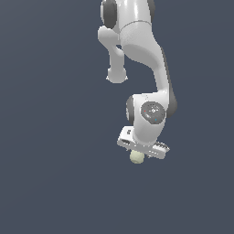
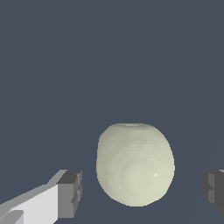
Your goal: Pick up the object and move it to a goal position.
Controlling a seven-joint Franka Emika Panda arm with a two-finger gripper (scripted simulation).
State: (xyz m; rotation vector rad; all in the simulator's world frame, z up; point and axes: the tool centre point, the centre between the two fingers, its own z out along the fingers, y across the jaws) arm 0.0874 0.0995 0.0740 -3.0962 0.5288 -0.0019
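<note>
Wrist view: white gripper (image 2: 140,192) spread wide, dark pads (image 2: 70,192) apart from the small, matte, pale yellowish-green ball (image 2: 134,165) lying between them. Exterior view: the ball (image 1: 136,156) sits directly beneath the gripper (image 1: 139,153). Approach still under way; grasp, lift and transfer remain. Fingertips are cropped; no goal marker shows.

The setting is a bare simulated workspace, not a furnished room. A uniform dark slate-blue backdrop (image 1: 45,183) fills every corner of both views, and the glossy white jointed robot arm (image 1: 141,50) shows flat rendered shading.
</note>
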